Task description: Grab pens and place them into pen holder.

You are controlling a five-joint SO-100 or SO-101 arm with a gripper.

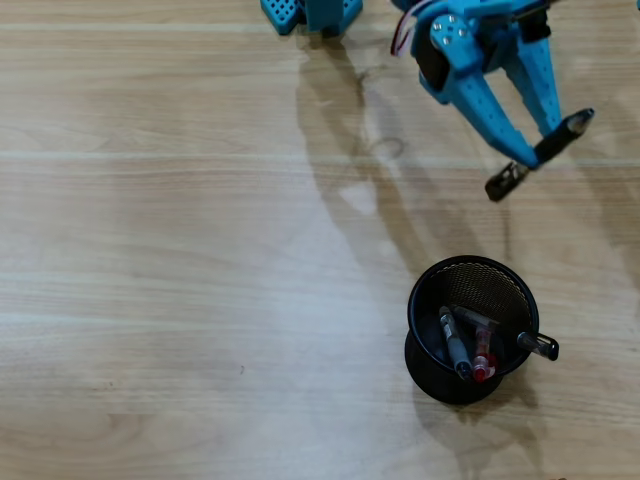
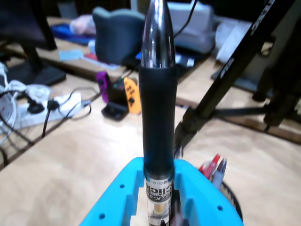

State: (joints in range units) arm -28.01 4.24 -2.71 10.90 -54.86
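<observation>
In the overhead view the blue gripper (image 1: 535, 152) sits in the upper right of the frame, its jaws clamped across a black pen (image 1: 541, 153) whose long axis runs diagonally from lower left to upper right. The mesh pen holder (image 1: 500, 278) stands on the wooden table (image 1: 180, 250) lower in the frame, slightly left of the gripper and clear of it, with several pens already inside. The wrist view shows the pen (image 2: 159, 108) pinched between the blue fingers (image 2: 195, 188) with the holder's rim (image 2: 231, 195) at lower right, so the carry likely runs down-frame toward the cup.
</observation>
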